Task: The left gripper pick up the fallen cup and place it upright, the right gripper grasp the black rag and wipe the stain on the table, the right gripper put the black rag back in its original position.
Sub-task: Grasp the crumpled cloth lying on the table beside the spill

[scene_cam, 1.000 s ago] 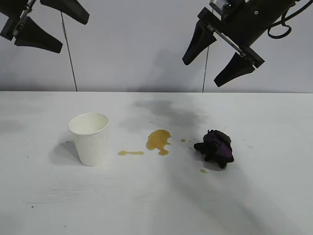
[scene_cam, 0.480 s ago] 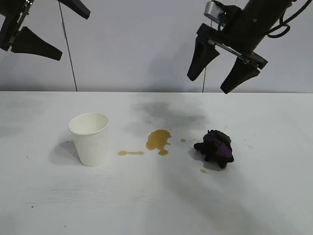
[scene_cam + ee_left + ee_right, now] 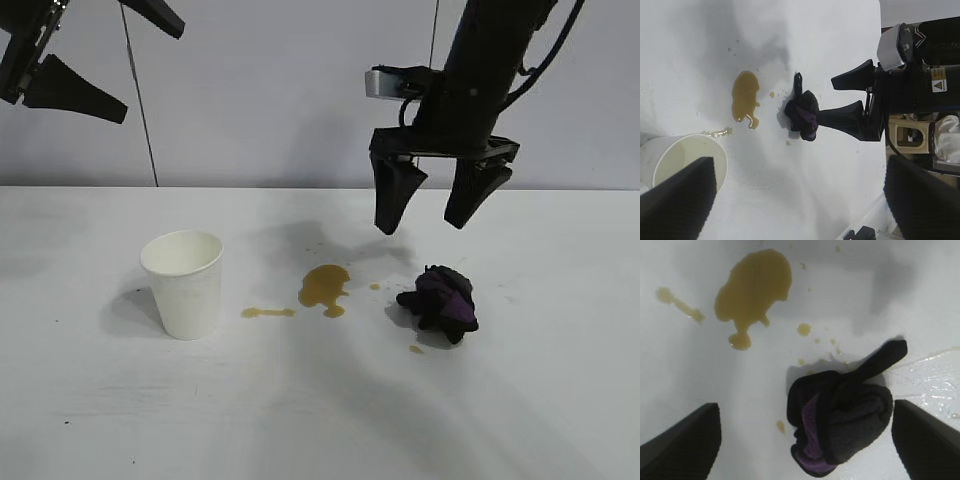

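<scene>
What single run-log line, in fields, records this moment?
cup: upright | stain: unwiped | black rag: on table, untouched | right gripper: open above rag | left gripper: open, raised

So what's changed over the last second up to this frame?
The right gripper has swung down from the upper right, turned its open fingers to point downward, and now hangs above the black rag without touching it. The left gripper stayed raised at upper left. The upright cup, the stain and the rag are unmoved.

Right hand (image 3: 430, 205) hangs spread above the black rag (image 3: 441, 300); the cup (image 3: 183, 283) stands upright beside the stain (image 3: 324, 287).
</scene>
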Robot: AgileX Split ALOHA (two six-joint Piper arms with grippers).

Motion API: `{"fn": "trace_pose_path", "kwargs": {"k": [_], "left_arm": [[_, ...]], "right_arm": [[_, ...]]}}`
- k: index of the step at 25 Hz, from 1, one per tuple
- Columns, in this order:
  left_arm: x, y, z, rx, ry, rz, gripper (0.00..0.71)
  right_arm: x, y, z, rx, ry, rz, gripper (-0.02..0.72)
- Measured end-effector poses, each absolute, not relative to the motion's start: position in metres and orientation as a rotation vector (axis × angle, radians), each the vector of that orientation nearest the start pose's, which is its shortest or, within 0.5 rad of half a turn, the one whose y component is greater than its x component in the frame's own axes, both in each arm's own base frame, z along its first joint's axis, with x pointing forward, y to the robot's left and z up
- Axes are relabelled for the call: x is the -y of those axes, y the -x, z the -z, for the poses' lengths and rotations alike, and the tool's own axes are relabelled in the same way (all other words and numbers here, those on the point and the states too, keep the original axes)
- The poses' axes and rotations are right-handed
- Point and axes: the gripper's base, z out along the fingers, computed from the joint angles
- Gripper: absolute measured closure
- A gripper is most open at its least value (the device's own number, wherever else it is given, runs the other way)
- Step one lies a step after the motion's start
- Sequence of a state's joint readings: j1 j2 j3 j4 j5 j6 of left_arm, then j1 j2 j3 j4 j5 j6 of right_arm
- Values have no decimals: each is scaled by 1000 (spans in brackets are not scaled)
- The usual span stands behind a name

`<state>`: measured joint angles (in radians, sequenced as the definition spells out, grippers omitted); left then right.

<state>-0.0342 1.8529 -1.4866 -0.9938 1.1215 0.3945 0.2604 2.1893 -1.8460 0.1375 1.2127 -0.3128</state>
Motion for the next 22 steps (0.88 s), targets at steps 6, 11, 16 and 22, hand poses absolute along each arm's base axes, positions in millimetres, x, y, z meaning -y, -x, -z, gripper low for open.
{"fn": "trace_pose_path", "kwargs": {"k": [6,11,16,22], "left_arm": [[82,-386,-282,-2558,-59,1218,53],[82,-386,-282,-2555,-56,1215,53],[79,-387,-279,-2567,-65,1154,53],[76,-386,-275,-2609,-103,1075,53]], "right_arm": [[-121,-429,-185,-2990,772,-105,64],[-116,-418,-166,-3075,746,-80,64],[-116,-418,-166,-3075,735,-78,66],[-118,-420,-166,-3063,694,-104,116]]}}
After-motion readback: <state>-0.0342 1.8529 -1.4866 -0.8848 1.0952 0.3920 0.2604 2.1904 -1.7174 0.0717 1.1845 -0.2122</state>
